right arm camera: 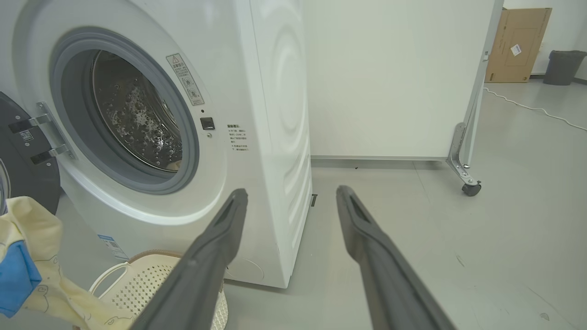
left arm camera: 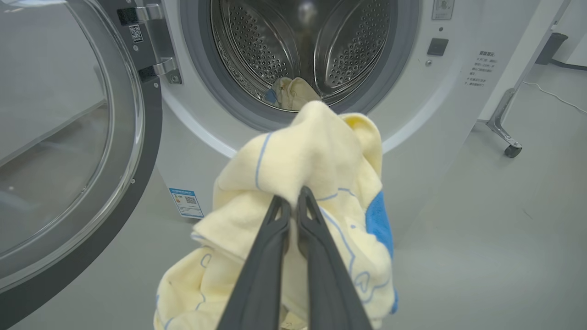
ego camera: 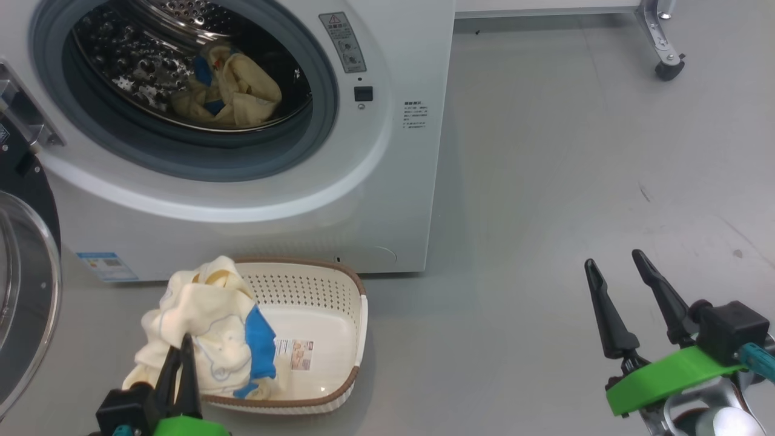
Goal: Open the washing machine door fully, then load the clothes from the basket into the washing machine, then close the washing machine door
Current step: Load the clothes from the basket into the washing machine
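Observation:
My left gripper (ego camera: 184, 342) is shut on a cream-yellow garment (ego camera: 206, 327) with blue patches, lifted over the left part of the cream basket (ego camera: 321, 290), which stands on the floor before the washing machine (ego camera: 339, 200). The left wrist view has the held garment (left arm camera: 302, 183) bunched around my closed left gripper (left arm camera: 293, 195). Another cream garment (ego camera: 233, 88) lies inside the steel drum. The washing machine door (ego camera: 24, 278) hangs wide open at the left. My right gripper (ego camera: 614, 260) stands open and empty at the lower right, over bare floor.
A white partition panel (right arm camera: 390, 78) on a caster leg (right arm camera: 470, 188) stands right of the machine. A cardboard box (right arm camera: 516, 43) and a dark bin (right arm camera: 562, 66) sit far back. Grey floor spreads right of the machine.

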Motion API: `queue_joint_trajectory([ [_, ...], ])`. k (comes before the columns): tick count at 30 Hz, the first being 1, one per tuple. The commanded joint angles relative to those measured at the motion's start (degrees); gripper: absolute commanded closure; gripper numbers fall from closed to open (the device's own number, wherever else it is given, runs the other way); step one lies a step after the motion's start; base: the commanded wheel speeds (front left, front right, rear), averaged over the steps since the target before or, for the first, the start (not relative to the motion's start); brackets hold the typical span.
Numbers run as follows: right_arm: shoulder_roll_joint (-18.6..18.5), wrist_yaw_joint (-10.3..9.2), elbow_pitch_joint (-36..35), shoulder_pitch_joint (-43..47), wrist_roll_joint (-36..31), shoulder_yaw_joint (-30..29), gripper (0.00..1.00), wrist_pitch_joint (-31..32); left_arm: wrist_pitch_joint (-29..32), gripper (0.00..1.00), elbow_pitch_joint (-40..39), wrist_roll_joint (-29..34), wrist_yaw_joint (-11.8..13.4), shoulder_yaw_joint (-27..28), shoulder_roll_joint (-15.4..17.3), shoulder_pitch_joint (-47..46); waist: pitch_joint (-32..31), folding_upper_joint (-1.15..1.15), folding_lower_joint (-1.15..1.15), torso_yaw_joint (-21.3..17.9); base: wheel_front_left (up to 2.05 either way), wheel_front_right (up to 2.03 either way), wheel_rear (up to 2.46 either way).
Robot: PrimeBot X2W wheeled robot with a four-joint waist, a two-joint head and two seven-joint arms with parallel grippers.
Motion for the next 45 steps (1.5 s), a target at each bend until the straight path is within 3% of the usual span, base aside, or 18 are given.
queue_joint_trajectory([
  [1,-0.66,0.01,-2.25,-0.95,-0.31,1.34,0.0,0.18,0.04,1.0,-2.69,0.02,0.43,1.97,0.76,-1.56,0.16,0.0,0.0,0.14,0.0,0.0,0.0],
  [27,-0.66,0.01,-3.02,-2.53,0.16,1.95,0.0,-0.18,-0.57,1.0,-2.75,-0.14,1.06,1.58,1.78,-6.11,4.92,0.0,0.0,-0.28,0.0,0.0,0.0],
  [36,-0.66,0.01,-3.15,-5.92,0.76,3.55,0.0,-1.17,0.06,1.0,0.19,-0.34,0.45,2.67,3.84,-14.97,11.61,0.0,0.0,-2.56,0.0,0.0,0.0],
  [45,-0.66,0.01,-1.66,-9.96,2.74,5.51,0.0,-3.91,5.86,1.0,6.34,-2.25,-1.28,5.09,8.11,-27.73,19.63,0.0,0.0,-6.28,0.0,0.0,0.0],
])
